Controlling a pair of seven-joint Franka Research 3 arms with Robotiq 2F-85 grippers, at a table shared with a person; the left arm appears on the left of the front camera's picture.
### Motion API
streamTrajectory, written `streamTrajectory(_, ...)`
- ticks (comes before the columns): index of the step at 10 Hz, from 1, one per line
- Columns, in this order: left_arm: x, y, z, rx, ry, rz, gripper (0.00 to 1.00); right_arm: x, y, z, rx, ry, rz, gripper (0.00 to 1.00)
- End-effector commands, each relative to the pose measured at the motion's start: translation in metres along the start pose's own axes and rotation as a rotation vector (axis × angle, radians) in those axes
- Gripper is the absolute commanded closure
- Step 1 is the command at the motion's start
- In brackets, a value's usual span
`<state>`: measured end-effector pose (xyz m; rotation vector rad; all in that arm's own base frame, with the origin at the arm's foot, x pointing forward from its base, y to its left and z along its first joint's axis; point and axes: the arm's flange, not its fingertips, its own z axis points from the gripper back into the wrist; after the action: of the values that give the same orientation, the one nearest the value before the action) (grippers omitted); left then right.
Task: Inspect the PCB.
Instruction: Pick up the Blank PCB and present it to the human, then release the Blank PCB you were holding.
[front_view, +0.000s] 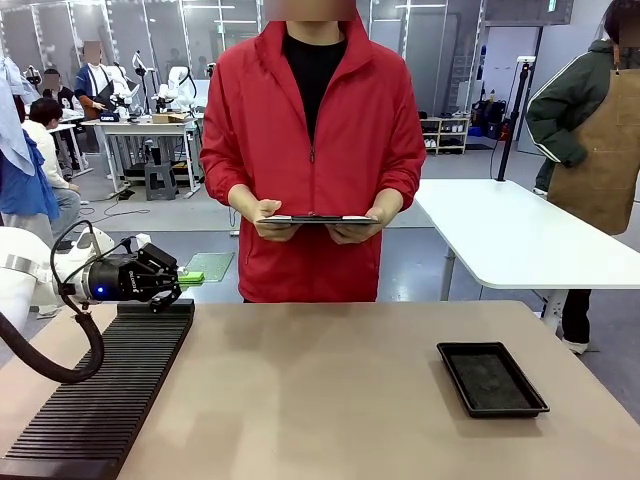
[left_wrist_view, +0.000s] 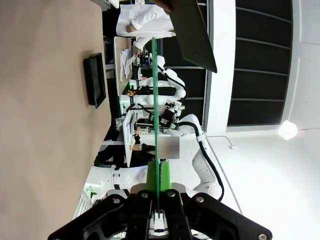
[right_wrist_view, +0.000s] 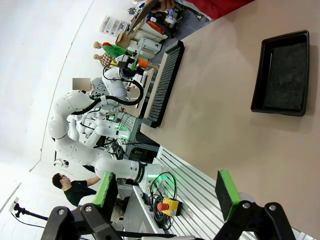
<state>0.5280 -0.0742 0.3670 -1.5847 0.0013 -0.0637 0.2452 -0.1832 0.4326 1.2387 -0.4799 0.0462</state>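
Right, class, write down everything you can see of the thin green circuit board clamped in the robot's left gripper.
The thin green circuit board is a flat, rigid-looking sheet. The left wrist view shows it edge-on: a straight, narrow green line running out from the black left gripper, whose green pads are shut on its near edge. It is held in the air, clear of the tan table, with nothing else seen touching it. Its face cannot be made out.
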Motion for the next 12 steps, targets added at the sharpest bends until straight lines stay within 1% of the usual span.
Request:
streamTrajectory(1, -0.0005, 0.0000, -0.0010, -0.002, 0.004, 0.003, 0.97, -0.0002, 0.0003, 0.0014, 0.009, -0.006, 0.007, 0.00)
streamTrajectory(12, -0.0005, 0.0000, -0.0010, -0.002, 0.004, 0.003, 0.97, -0.0002, 0.0003, 0.0014, 0.009, -0.006, 0.007, 0.00)
